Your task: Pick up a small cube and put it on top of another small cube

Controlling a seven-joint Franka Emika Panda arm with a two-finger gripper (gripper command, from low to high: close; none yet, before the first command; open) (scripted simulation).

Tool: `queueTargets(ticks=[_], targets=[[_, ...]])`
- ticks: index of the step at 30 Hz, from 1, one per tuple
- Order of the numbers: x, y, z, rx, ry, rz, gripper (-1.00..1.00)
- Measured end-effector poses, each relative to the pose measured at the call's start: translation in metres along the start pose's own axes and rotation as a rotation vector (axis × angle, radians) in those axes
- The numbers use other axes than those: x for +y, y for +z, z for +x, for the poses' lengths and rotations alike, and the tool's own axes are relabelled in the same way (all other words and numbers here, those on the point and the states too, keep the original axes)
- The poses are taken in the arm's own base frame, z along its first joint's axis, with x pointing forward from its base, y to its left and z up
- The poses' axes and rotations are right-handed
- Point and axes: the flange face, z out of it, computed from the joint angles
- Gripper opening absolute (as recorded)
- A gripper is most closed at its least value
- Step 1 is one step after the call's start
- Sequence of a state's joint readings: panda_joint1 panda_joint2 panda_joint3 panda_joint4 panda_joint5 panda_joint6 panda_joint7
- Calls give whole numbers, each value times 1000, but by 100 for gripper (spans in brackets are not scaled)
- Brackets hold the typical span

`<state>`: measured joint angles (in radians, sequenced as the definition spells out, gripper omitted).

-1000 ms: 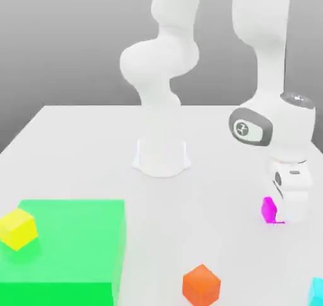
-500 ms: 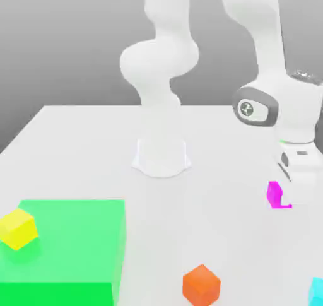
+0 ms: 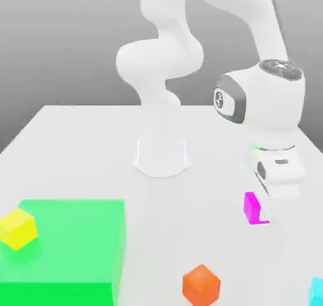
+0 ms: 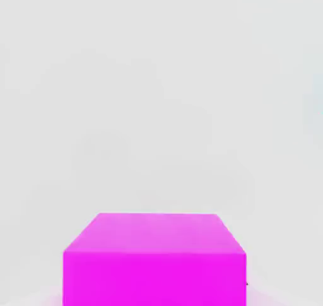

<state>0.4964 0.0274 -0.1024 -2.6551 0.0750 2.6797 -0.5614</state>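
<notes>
gripper (image 3: 264, 211) closed on magenta cube (image 3: 252, 209), orange cube (image 3: 201, 286) apart

You have bare tabletop (image 3: 183, 229) between the green block (image 3: 69, 241) and the magenta cube (image 3: 252, 209); the orange cube (image 3: 201, 286) stands nearer the camera.

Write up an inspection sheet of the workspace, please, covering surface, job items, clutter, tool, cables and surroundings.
Surface: pale, smooth table; no marks seen.
Job items: magenta cube held in the tool; orange cube on the table; yellow cube on the green block; cyan cube partly cut off at the exterior view's right edge.
Clutter: large green block at the exterior view's left; whether it belongs to the job is unclear.
Tool: gripper closed on the magenta cube.
Cables: nothing seen.
Surroundings: plain grey backdrop behind the table; arm base standing on the table.
</notes>
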Motion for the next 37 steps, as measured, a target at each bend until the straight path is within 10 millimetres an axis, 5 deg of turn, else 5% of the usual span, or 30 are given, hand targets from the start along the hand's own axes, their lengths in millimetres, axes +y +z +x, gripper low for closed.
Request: queueTargets(ticks=[7,14,20,25,27,28,29,31,32,37], targets=[[104,-30,-45,8,-60,-2,-100],[195,-63,-122,8,-121,-12,-100],[255,-93,-208,-3,-176,-21,-100],[290,-116,-308,-16,-181,-25,-100],[296,-107,-346,-15,-132,-26,-100],[297,-98,-348,-14,-133,-27,-100],[295,-88,-319,-15,-193,-27,-100],[294,-66,-307,-17,-220,-25,-100],[294,-59,-308,-17,-219,-25,100],[294,-59,-308,-17,-219,-25,100]])
